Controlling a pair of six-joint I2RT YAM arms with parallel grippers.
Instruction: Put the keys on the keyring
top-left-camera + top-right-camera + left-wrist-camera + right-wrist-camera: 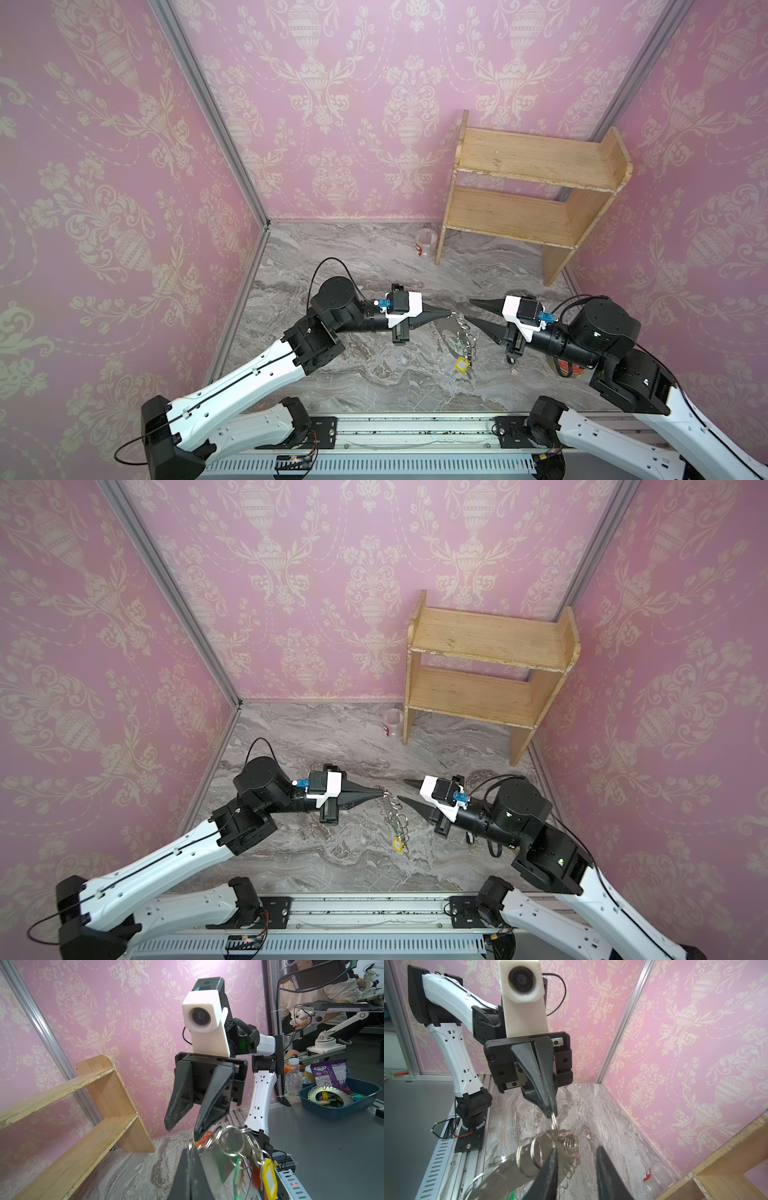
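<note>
My left fingers [449,312] clench the keyring [554,1124] so the keys [269,1176] dangle reachable just below, while my right fingers [482,326], parted and empty, wait just beside them.

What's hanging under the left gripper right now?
The keyring, pinched in the shut left gripper; below it dangle linked rings and keys with green, red and yellow tags. Key blades are mostly hidden behind rings and a finger of the right gripper; count unclear.
</note>
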